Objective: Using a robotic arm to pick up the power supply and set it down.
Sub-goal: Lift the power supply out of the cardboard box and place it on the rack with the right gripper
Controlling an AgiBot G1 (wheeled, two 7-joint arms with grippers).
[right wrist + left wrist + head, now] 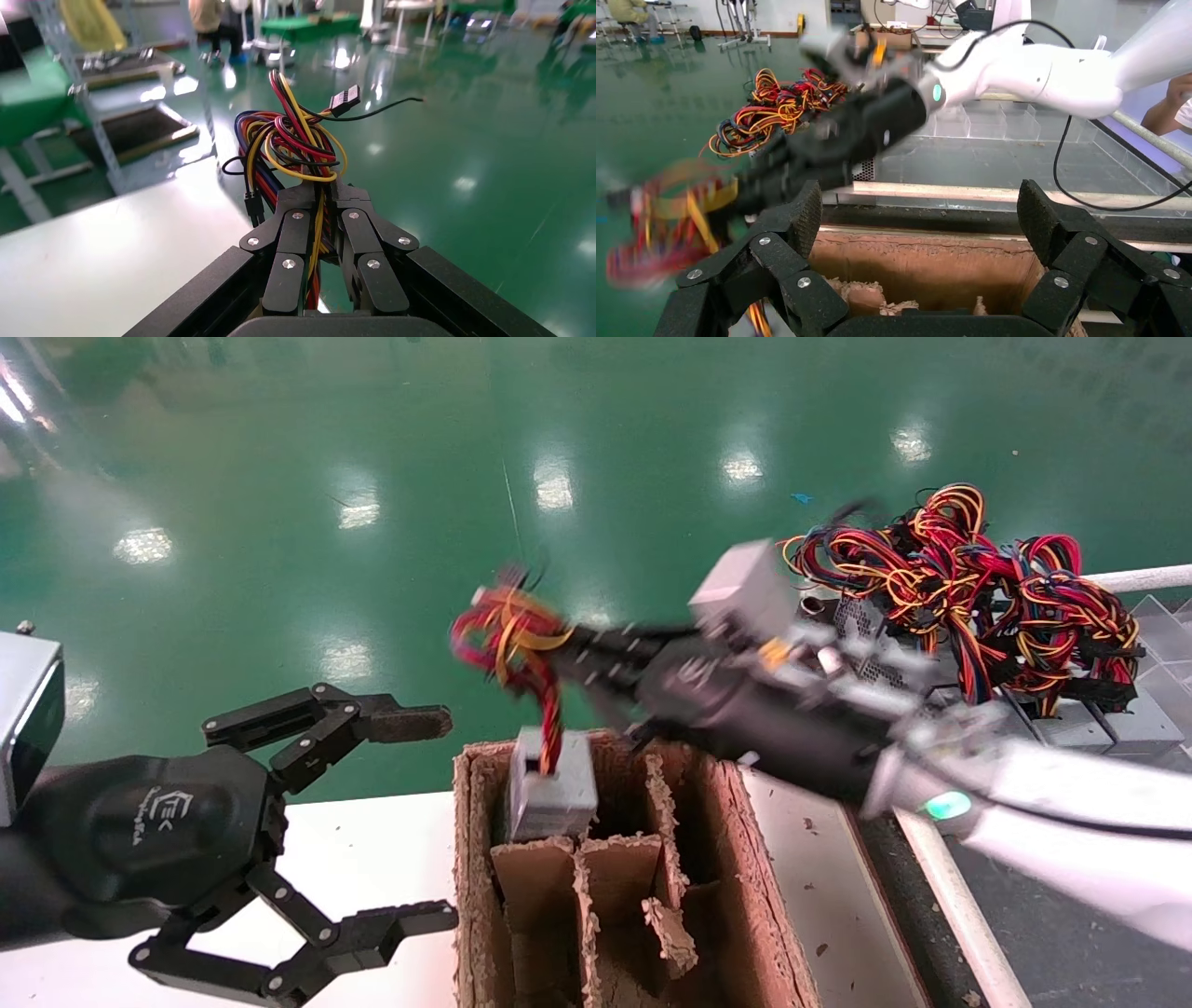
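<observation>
The power supply (pixel 551 784), a grey metal box, stands in the far left slot of a cardboard box (pixel 473 877), its top level with the rim. Red and yellow wires run up from it to a looped wire bundle (pixel 507 640). My right gripper (pixel 570 649) reaches in from the right and is shut on that bundle; in the right wrist view the wires (pixel 295 140) pass between the closed fingers (pixel 289 239) of the right gripper (pixel 325 193). My left gripper (pixel 424 820) hangs open beside the box's left wall, holding nothing, and its left wrist view shows the left gripper (pixel 919 217) above the cardboard.
A heap of like grey boxes with tangled red, yellow and blue wires (pixel 978 579) lies at the back right, next to clear plastic bins (pixel 1164 626). The cardboard box has torn dividers (pixel 582 896). It stands on a white table (pixel 372 840) above a green floor.
</observation>
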